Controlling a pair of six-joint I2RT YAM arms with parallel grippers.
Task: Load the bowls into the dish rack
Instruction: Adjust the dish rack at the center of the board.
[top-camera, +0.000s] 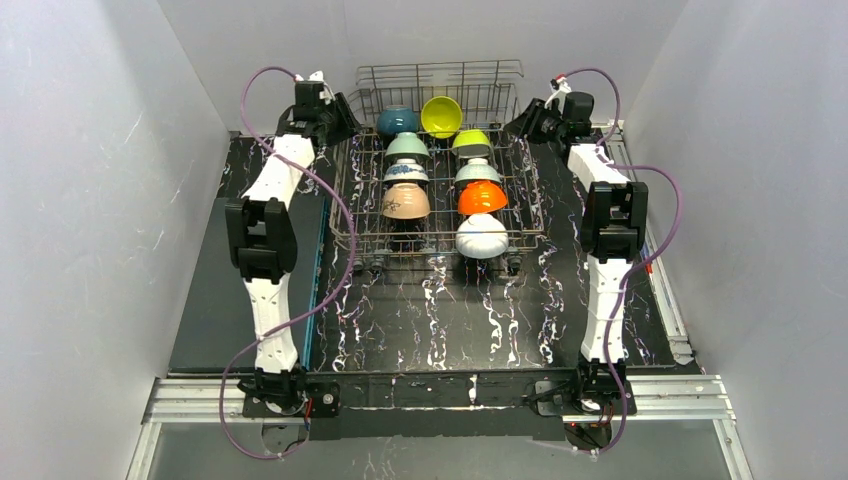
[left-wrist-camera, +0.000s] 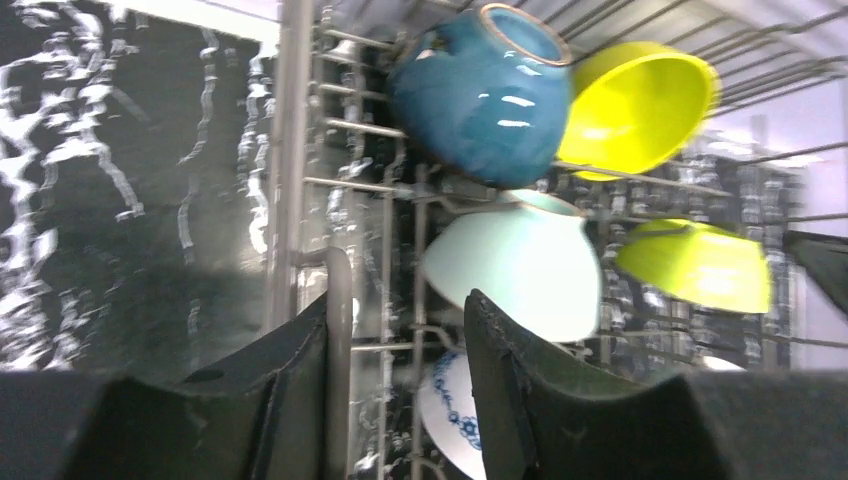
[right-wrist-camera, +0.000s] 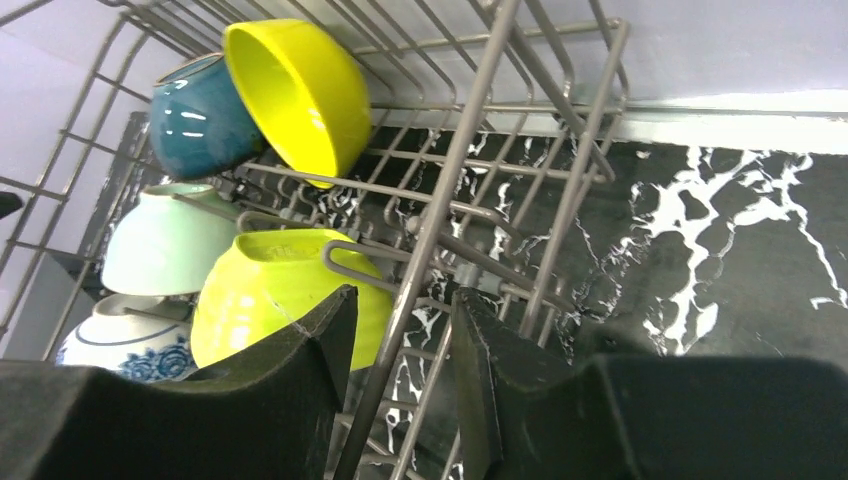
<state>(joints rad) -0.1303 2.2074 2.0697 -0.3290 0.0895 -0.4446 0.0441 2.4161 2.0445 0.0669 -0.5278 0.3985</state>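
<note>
Grey wire rack is sitting mid-table, and all nine bowls are riding inside it in two columns.

Left column, far to near: teal bowl, mint bowl, patterned bowl, tan bowl.

Right column, far to near: yellow bowl, lime bowl, pale bowl, orange bowl, white bowl.

Left gripper is working at the rack's far-left corner.
- Its fingers are standing part-way apart, straddling an upright side wire.
- The wire is lying against the outer finger, and a gap is showing to the inner one.
- I can't tell whether it is actually clamping the rack.
- No bowl is sitting between the fingers. The teal bowl is hanging just past the tips, inside the rack.
- The mint bowl is sitting right beyond the inner finger, and the patterned bowl is peeking out from behind that finger.

Right gripper is mirroring that at the far-right corner.
- Its fingers are also part-way apart, with a slanted side wire running between them and a gap showing on both sides.
- Again I can't tell if it is pinching anything.
- The inner finger is covering part of the lime bowl, which is sitting directly behind it in the rack.
- The yellow bowl is leaning on its side further off, with the teal bowl beside it.
- The outer finger is hanging over bare table outside the rack.
</note>
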